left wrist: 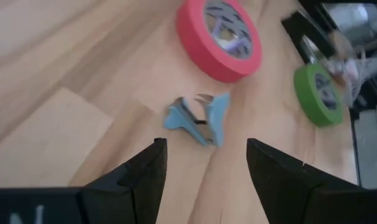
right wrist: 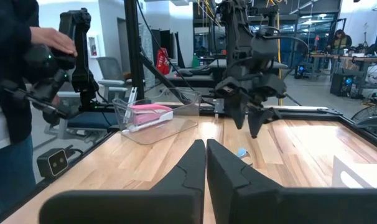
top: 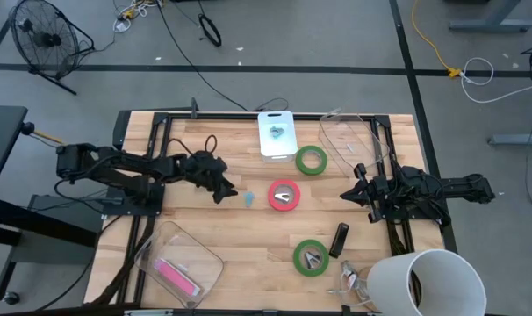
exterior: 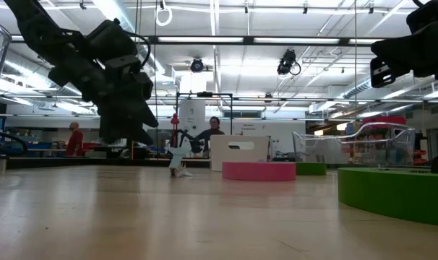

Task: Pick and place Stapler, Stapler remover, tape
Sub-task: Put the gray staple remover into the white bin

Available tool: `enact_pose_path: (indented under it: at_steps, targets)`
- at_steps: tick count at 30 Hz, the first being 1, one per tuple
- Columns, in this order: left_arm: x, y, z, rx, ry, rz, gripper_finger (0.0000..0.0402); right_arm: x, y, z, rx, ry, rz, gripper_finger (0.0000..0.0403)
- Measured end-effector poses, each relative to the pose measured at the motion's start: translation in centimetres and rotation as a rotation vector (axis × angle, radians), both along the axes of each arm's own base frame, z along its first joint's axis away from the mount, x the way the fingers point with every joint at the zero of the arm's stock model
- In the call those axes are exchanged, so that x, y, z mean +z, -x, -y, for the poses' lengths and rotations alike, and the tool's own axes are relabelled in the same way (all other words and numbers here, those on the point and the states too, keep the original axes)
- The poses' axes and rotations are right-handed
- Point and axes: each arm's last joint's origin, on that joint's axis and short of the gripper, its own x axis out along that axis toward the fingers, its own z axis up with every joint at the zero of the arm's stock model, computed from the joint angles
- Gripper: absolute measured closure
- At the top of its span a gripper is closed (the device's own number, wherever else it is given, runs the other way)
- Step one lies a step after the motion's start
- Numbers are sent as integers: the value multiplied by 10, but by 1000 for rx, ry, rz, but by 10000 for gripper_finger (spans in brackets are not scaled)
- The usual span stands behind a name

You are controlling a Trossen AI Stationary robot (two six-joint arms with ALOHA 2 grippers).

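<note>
Nearest the low camera, at the frame's right edge, sits a green tape roll [exterior: 396, 191], a flat matte ring on the pale, grained wooden table [top: 248, 233]. In the high view this roll [top: 311, 256] lies lower centre with a small metallic thing inside its open centre. A red tape roll [top: 283, 195] sits mid-frame, also with something metallic in its hole, and a second green roll [top: 311, 160] lies just above and right of it.

The left gripper [top: 226, 186] hovers left of centre, fingers parted and empty; its wrist camera shows a pale blue, claw-shaped staple remover [left wrist: 198, 118] on the wood between and beyond the fingers. The remover [top: 249, 199] lies just left of the red roll.

The right gripper [top: 349, 193] waits at the right, fingers pressed together, holding nothing.

A clear plastic bin [top: 178, 259] at lower left holds a pink stapler [top: 176, 276]. A black stapler [top: 339, 239] lies right of the lower green roll.
</note>
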Motion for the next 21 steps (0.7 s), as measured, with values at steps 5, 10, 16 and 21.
enact_pose_path:
  at_steps: [5, 10, 16, 21]
  targets:
    - [1, -1, -2, 27, 17, 34, 179, 0, 0, 0, 0, 0, 0, 383]
    - [-1, -3, -3, 62, 59, 30, 179, 0, 0, 0, 0, 0, 0, 383]
    - [-14, -6, -1, 135, 165, -40, 179, 0, 0, 0, 0, 0, 0, 383]
    - [-18, -10, 5, 106, 197, -43, 179, 0, 0, 0, 0, 0, 0, 383]
